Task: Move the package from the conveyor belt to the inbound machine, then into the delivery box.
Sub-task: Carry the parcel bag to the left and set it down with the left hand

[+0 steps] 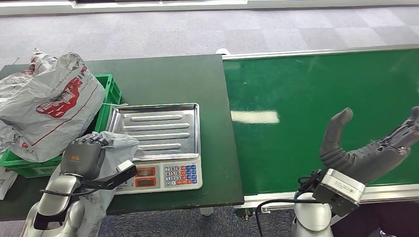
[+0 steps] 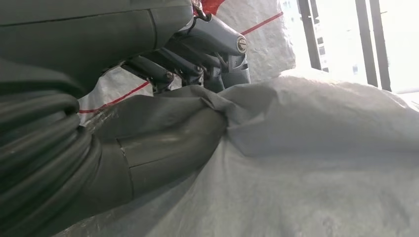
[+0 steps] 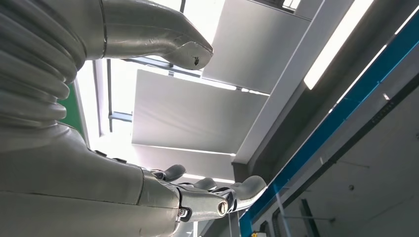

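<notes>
My left hand point(image 1: 85, 155) grips a crumpled grey plastic package point(image 1: 120, 143) at the table's front left, just left of the weighing scale point(image 1: 168, 177). The wrist view shows the thumb point(image 2: 163, 148) and dark fingers point(image 2: 197, 64) pinching a fold of the package point(image 2: 321, 148). The scale's steel tray point(image 1: 158, 129) is bare. Behind my left hand, the green delivery crate point(image 1: 109, 94) holds a large grey bag with red print point(image 1: 49, 103). My right hand point(image 1: 365, 150) hovers over the green conveyor belt point(image 1: 306, 94), palm up, fingers spread, holding nothing; the right wrist view shows this hand point(image 3: 99, 182) against the ceiling.
The dark green table point(image 1: 163, 79) carries the crate and scale; its right edge meets the conveyor's metal frame point(image 1: 316, 52). Grey carpet floor point(image 1: 148, 29) lies beyond. A white paper point(image 1: 5, 181) lies at the table's far left front.
</notes>
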{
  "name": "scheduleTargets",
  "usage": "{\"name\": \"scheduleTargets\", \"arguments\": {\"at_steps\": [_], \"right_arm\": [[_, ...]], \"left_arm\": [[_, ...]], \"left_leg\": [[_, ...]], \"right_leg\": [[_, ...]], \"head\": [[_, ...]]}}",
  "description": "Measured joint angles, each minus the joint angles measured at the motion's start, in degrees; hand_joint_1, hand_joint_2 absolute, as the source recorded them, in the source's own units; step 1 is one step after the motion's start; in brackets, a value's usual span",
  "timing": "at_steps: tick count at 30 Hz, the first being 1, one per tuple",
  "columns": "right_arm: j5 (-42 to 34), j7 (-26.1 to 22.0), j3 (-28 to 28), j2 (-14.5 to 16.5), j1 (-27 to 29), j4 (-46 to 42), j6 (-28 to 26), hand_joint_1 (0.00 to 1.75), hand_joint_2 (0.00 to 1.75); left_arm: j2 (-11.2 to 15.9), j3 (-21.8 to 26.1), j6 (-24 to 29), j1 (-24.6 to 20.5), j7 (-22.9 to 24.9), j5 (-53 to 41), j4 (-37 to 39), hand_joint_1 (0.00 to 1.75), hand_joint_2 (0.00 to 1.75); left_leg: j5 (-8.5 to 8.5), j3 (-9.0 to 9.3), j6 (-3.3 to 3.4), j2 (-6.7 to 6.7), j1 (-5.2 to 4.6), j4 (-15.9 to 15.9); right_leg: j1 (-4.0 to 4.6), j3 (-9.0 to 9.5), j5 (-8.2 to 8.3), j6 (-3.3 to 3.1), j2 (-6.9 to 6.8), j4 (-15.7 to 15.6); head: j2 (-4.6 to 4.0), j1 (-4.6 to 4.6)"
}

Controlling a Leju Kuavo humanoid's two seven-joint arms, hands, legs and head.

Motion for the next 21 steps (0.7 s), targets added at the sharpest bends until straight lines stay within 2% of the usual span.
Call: {"name": "scheduleTargets", "arguments": {"at_steps": [8,12,14,18,21], "right_arm": [[-0.3,-0.6,0.0,0.0,0.0,0.0,0.0,0.0,1.75],[-0.2,-0.6,0.0,0.0,0.0,0.0,0.0,0.0,1.75],[0.1,-0.7,0.0,0.0,0.0,0.0,0.0,0.0,1.75],[1.1,-0.8,0.0,0.0,0.5,-0.4,0.0,0.0,1.75],[1.4,-0.8,0.0,0.0,0.6,-0.6,0.0,0.0,1.75]], "left_arm": [[0.3,-1.9,0.1,-0.6,-2.6,0.8,0.0,1.75,1.75],[0.6,-2.4,3.3,-1.4,-2.4,-0.5,0.0,1.75,1.75],[0.6,-2.5,7.5,-2.2,-1.6,-1.7,0.0,1.75,1.75],[-0.1,-2.4,21.5,-4.9,0.9,-3.2,-1.7,1.75,1.75],[-0.9,-2.1,28.6,-6.4,0.7,0.4,-4.0,1.75,1.75]], "left_leg": [[0.0,0.0,0.0,0.0,0.0,0.0],[0.0,0.01,0.0,0.0,0.0,0.0],[0.01,0.01,-0.01,0.0,0.0,0.0],[0.02,0.01,-0.01,-0.07,0.01,0.0],[0.01,0.02,0.0,-0.04,0.01,0.0]], "right_leg": [[0.0,0.0,0.0,0.0,-0.01,0.0],[0.01,-0.01,0.0,0.0,-0.02,0.0],[0.02,-0.02,0.0,0.0,-0.02,0.0],[0.02,0.02,0.01,0.0,-0.07,0.0],[0.01,0.04,0.01,0.0,-0.02,0.0]], "head": [[0.0,0.0],[0.0,0.0],[0.0,0.0],[0.0,0.01],[0.0,0.01]]}}
